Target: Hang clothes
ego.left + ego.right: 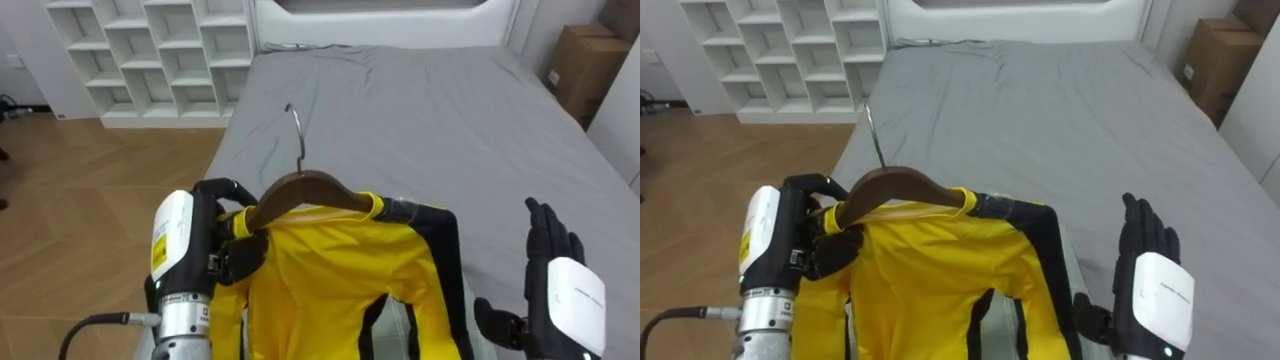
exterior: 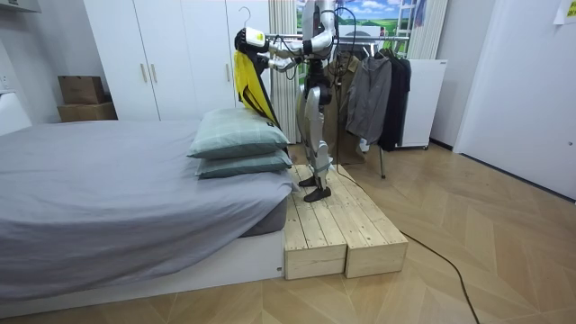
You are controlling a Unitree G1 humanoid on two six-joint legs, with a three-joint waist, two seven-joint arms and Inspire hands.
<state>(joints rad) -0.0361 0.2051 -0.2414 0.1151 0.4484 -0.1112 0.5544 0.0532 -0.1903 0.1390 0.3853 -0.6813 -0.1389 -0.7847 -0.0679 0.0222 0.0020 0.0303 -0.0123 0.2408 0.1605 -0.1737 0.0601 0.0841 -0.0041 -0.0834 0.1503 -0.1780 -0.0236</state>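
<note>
A yellow top with black trim (image 1: 330, 285) hangs on a brown wooden hanger (image 1: 312, 188) whose metal hook (image 1: 296, 128) points up. My left hand (image 1: 236, 248) is shut on the hanger's left end, at the garment's shoulder, and holds it up over the foot of the grey bed (image 1: 430, 120). To the right of the garment my right hand (image 1: 552, 262) is open, fingers straight, touching nothing. In the room view I stand upright on a wooden platform (image 2: 335, 225) beside the bed, with the yellow top (image 2: 247, 77) held high in front of me.
A clothes rack with dark garments (image 2: 378, 90) stands behind me. Two pillows (image 2: 238, 144) are stacked on the bed's near end. A white cube shelf (image 1: 150, 55) is at the far left, and a cardboard box (image 1: 585, 65) at the far right.
</note>
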